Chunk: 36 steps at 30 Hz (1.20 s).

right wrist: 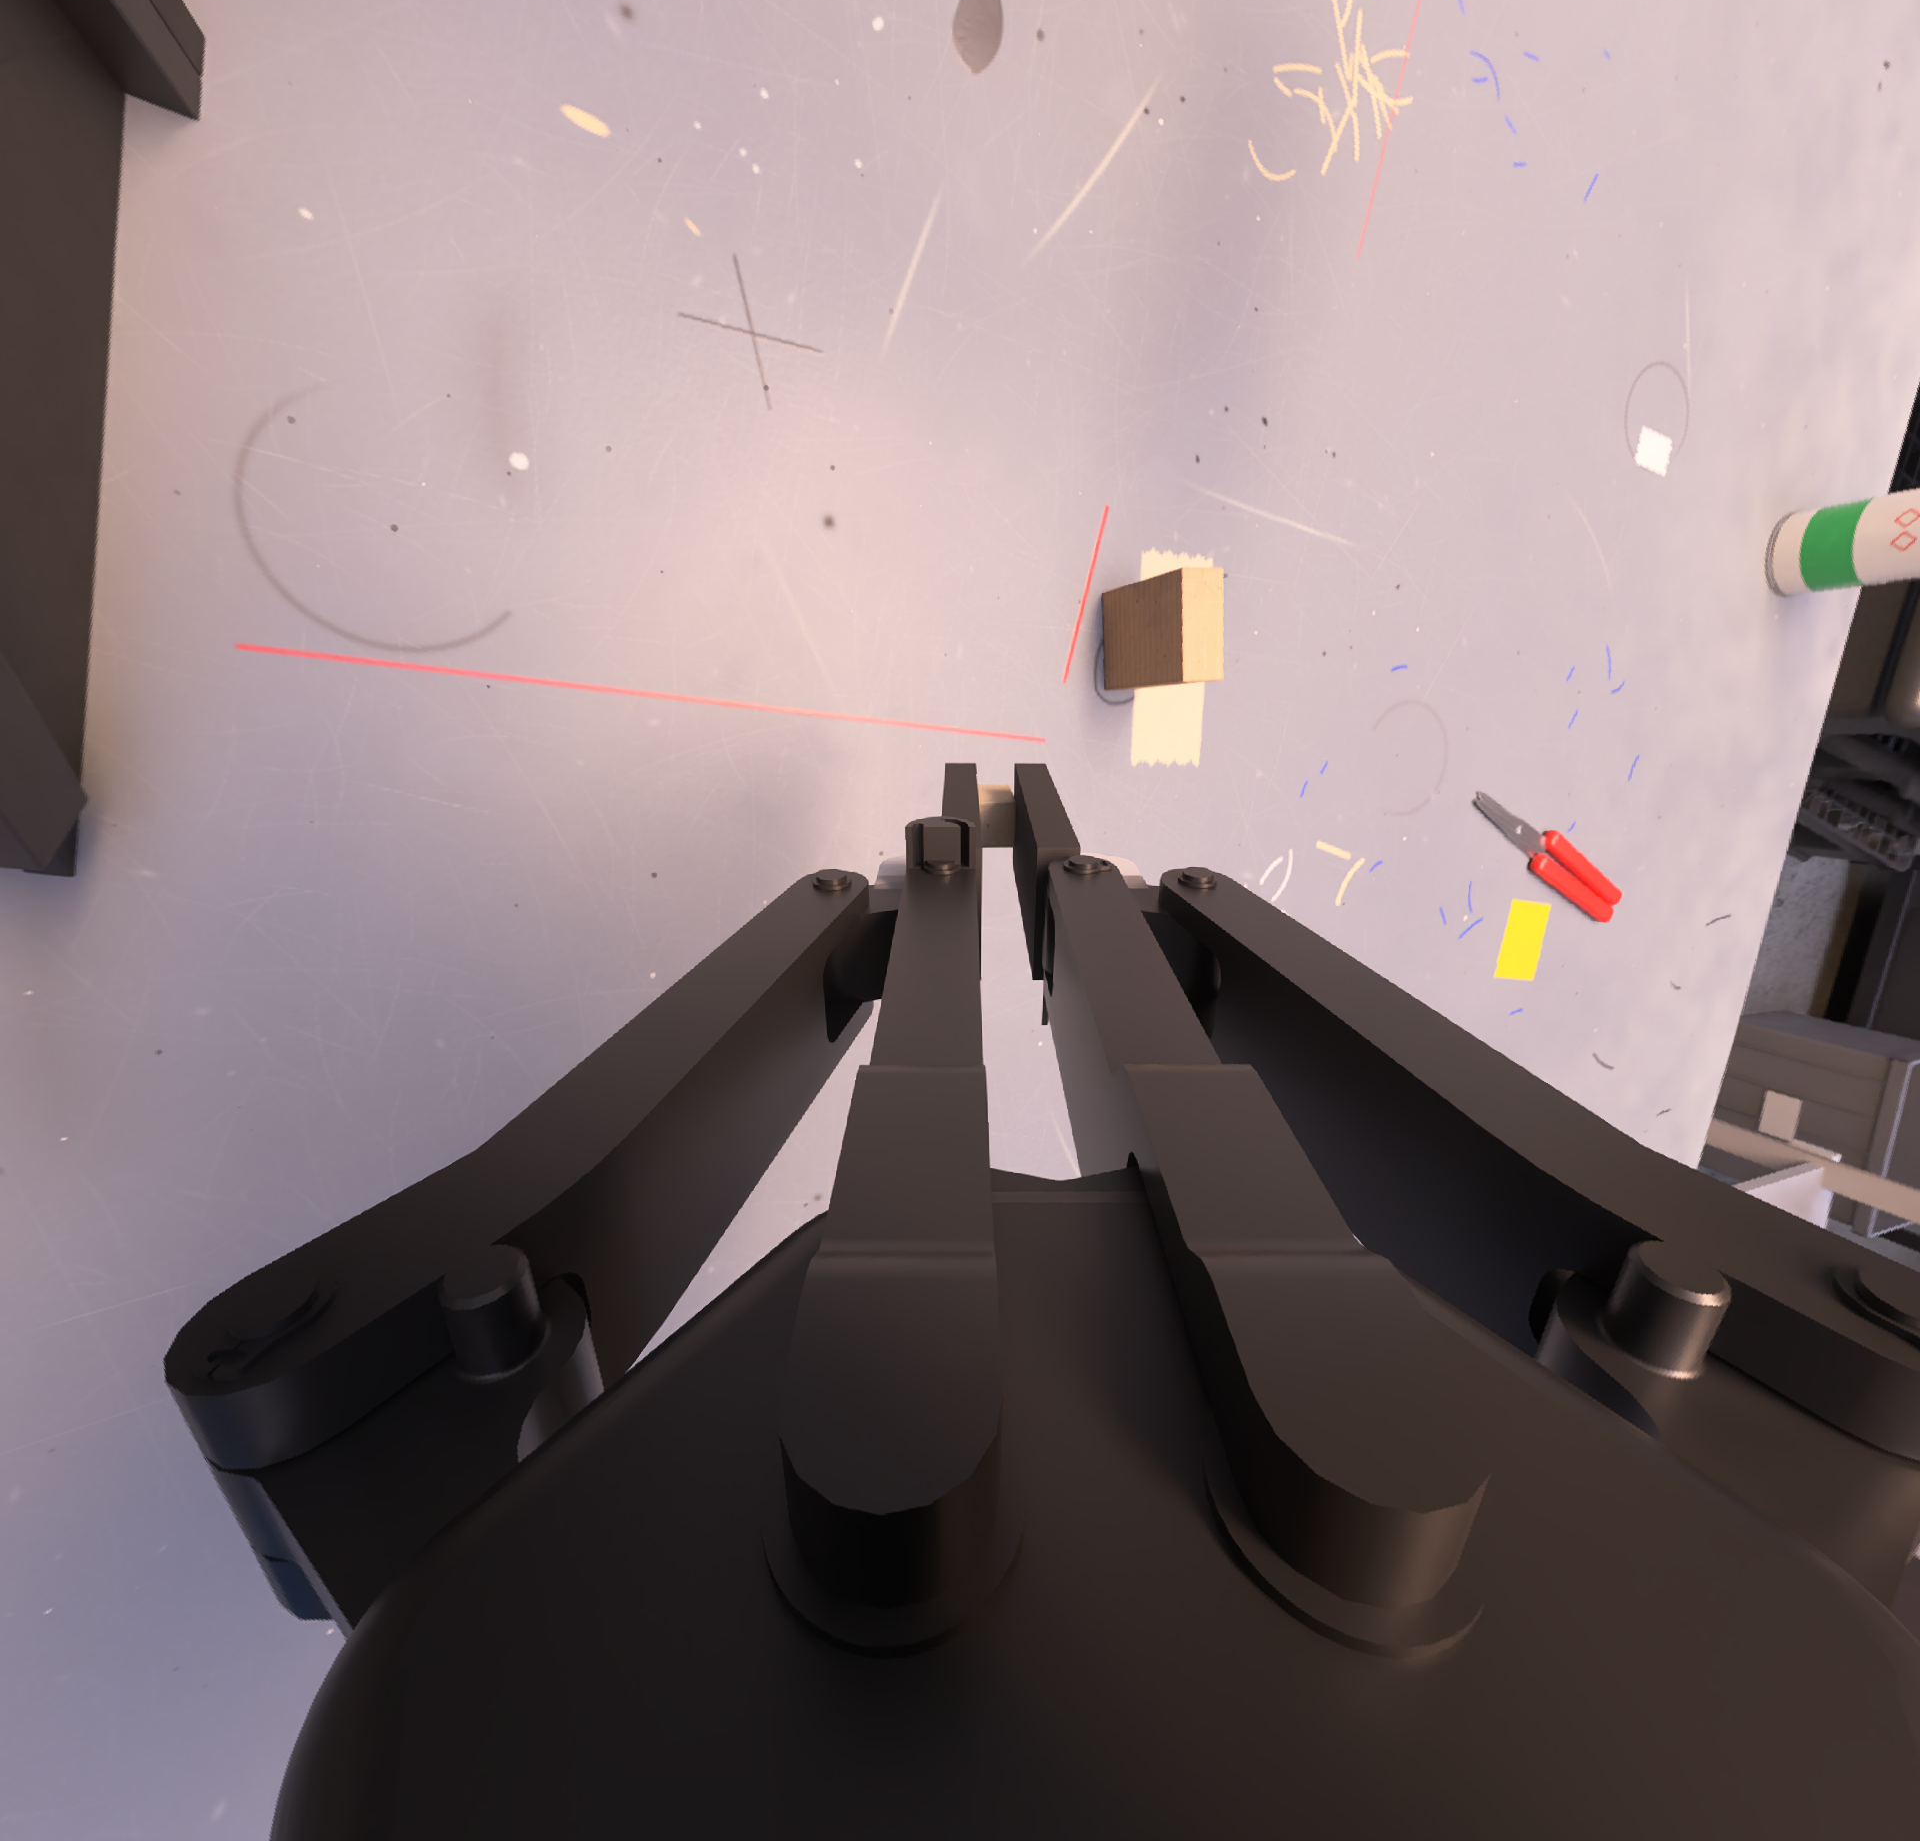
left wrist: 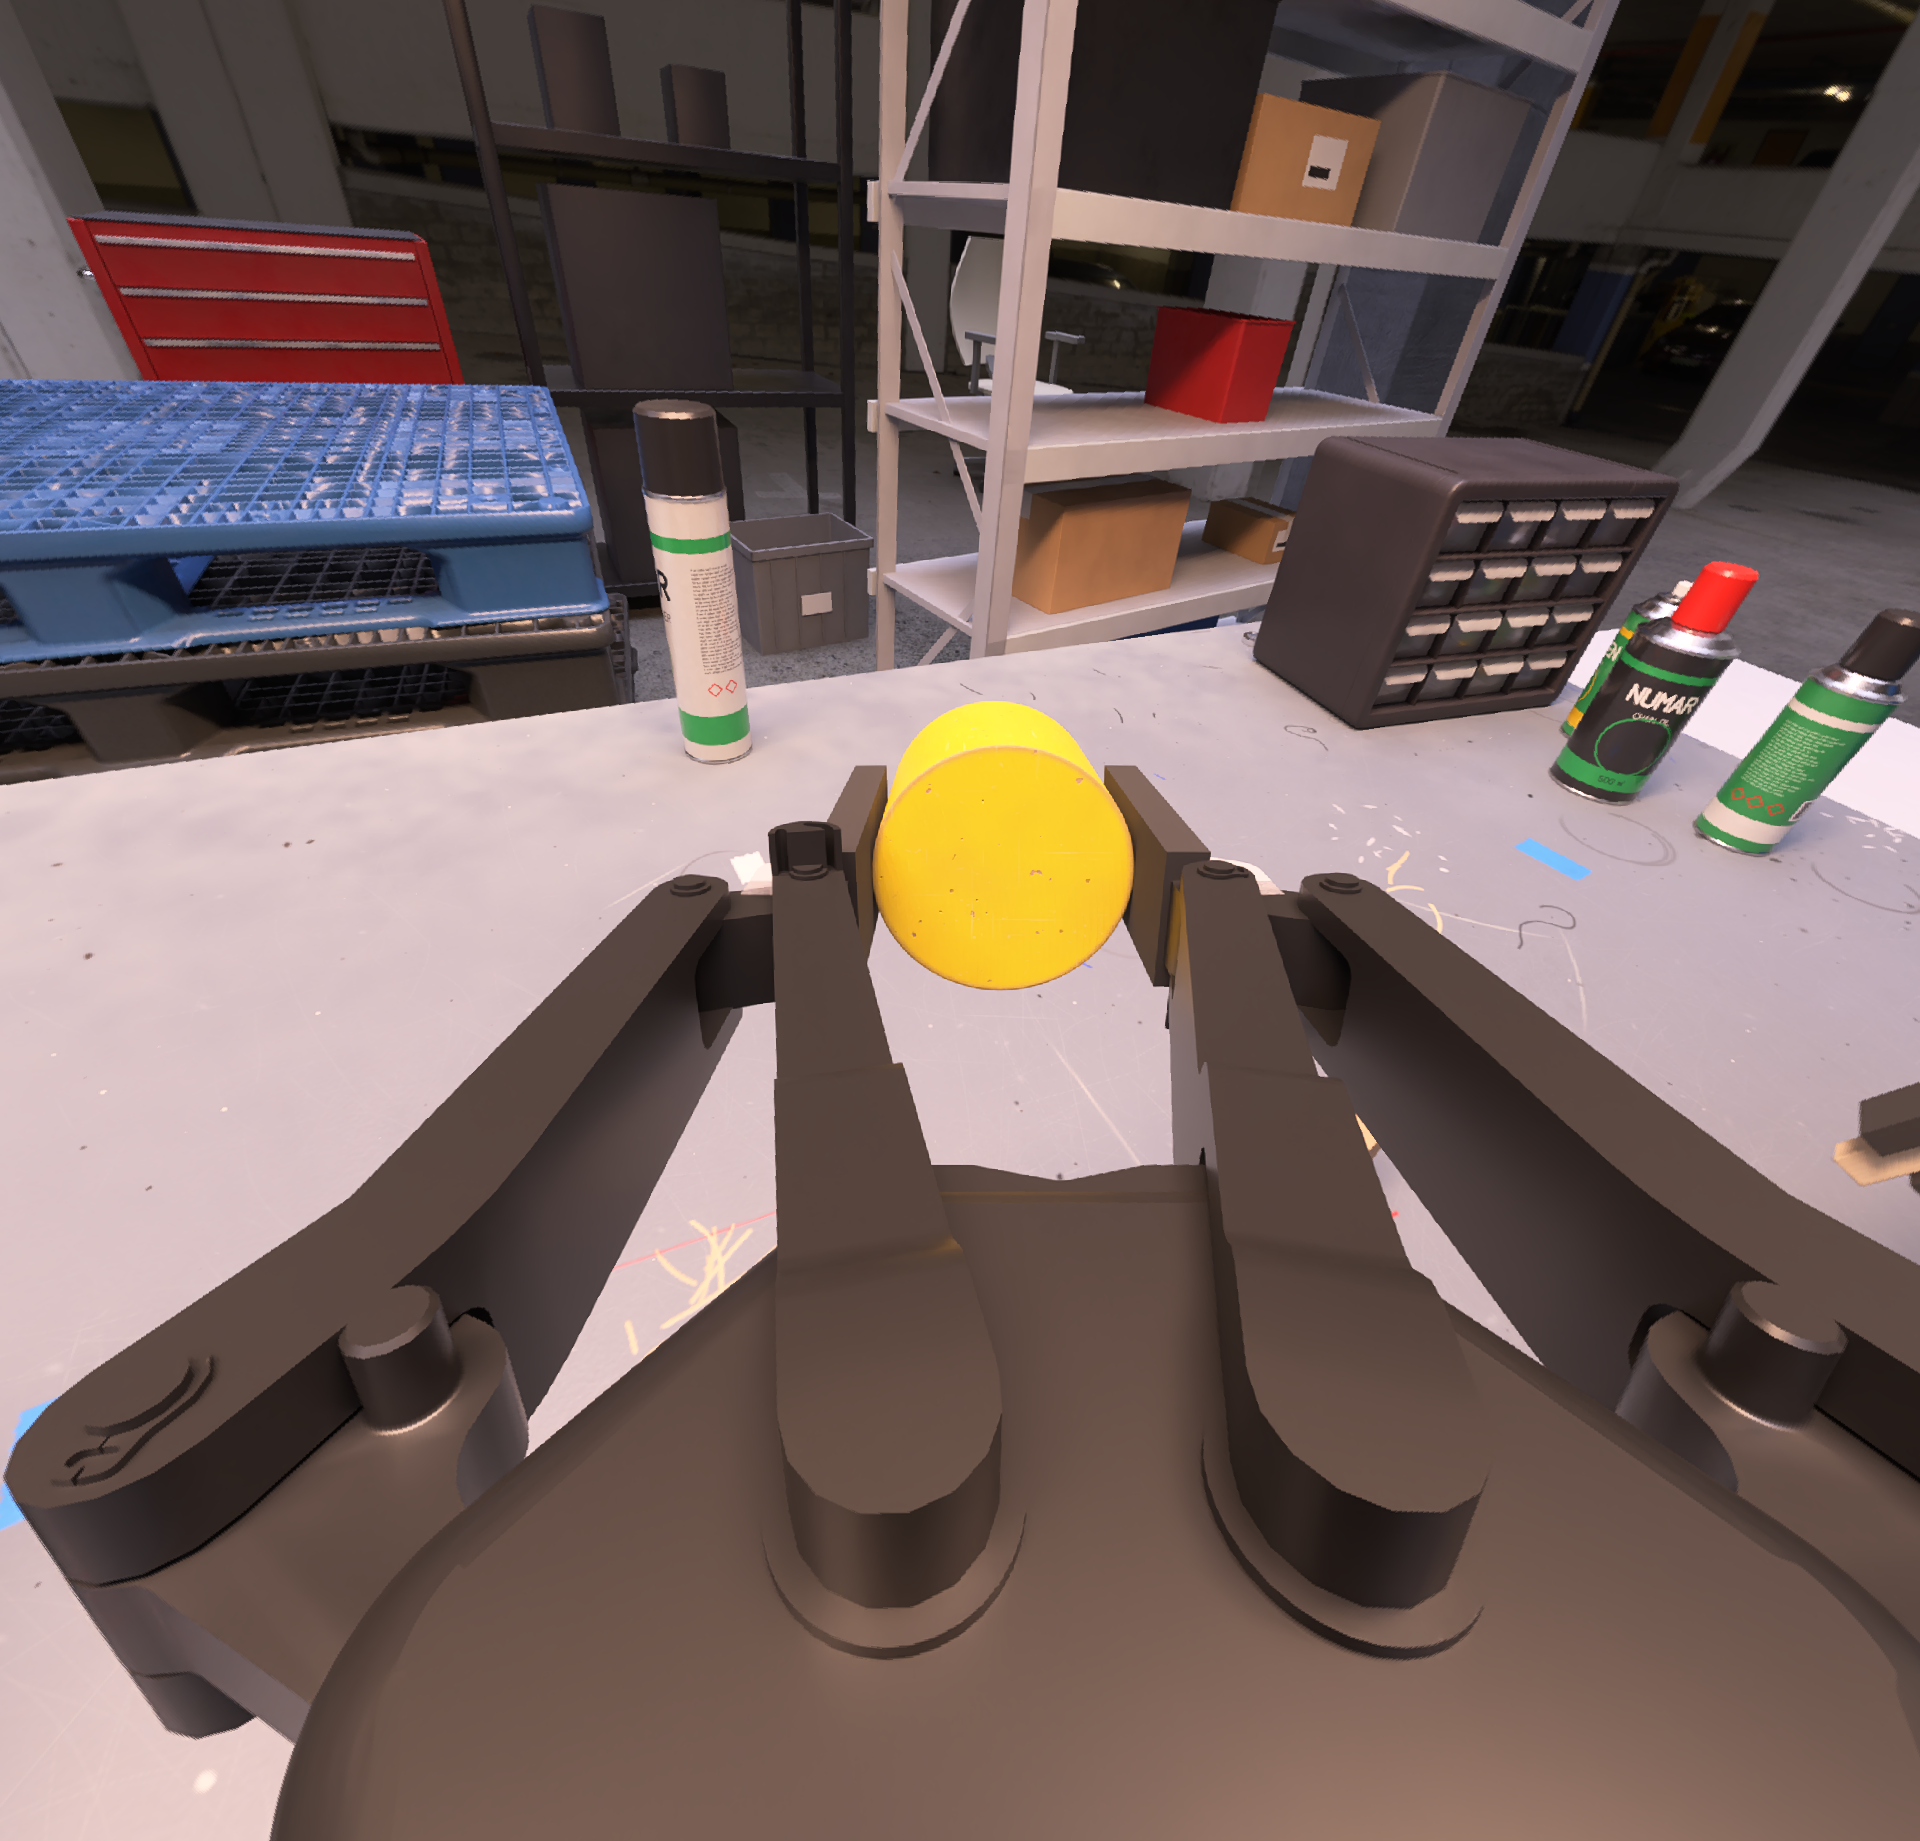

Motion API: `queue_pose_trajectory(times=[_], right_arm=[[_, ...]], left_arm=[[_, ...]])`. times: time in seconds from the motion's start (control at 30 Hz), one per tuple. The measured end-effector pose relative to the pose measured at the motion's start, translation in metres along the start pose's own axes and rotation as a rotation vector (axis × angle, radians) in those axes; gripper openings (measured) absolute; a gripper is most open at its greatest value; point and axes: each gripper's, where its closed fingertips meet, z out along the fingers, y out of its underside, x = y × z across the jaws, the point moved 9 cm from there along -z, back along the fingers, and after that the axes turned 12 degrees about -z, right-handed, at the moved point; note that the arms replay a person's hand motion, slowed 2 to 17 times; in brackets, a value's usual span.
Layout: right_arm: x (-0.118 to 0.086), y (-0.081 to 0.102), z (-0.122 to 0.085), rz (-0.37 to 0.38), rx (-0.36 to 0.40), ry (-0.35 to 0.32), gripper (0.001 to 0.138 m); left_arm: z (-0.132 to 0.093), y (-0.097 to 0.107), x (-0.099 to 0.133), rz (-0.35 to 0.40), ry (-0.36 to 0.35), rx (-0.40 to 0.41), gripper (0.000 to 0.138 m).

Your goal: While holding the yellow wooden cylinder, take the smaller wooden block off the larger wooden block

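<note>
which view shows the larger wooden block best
The right wrist view: the larger wooden block sits in plain sight on the table, two faces visible, nothing on top. The left wrist view shows none of it for certain.

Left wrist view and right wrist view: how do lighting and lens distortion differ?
Left wrist view: even light, yellow cylinder bright, shelf posts lean from the wide lens. Right wrist view: pinkish glow on the table, hand dark, wooden block sharp.

You saw a bright yellow wooden cylinder (left wrist: 1003, 861) between dark grey-brown gripper fingers (left wrist: 860, 825) over a pale grey, scratch-marked table (left wrist: 312, 960). The larger wooden block (right wrist: 1164, 628) was tan with a lighter face, near red-handled pliers (right wrist: 1553, 856). A white spray can (left wrist: 696, 586) wore green bands and a dark cap.
</note>
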Motion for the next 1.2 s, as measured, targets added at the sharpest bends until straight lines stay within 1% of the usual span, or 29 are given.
queue_pose_trajectory(times=[0.27, 0.53, 0.87, 1.2], right_arm=[[0.001, -0.018, 0.021, -0.084, -0.034, 0.052, 0.010], [0.002, -0.028, 0.041, -0.145, -0.079, 0.083, 0.010], [0.005, -0.034, 0.063, -0.202, -0.138, 0.101, 0.010], [0.010, -0.037, 0.078, -0.227, -0.168, 0.141, 0.010]], left_arm=[[0.000, 0.000, 0.000, 0.000, 0.000, 0.000, 0.055], [0.000, 0.000, 0.000, 0.000, 0.000, 0.000, 0.055], [0.000, 0.000, 0.000, 0.001, 0.000, 0.000, 0.055], [0.000, 0.000, 0.000, 0.001, 0.001, 0.001, 0.055]])
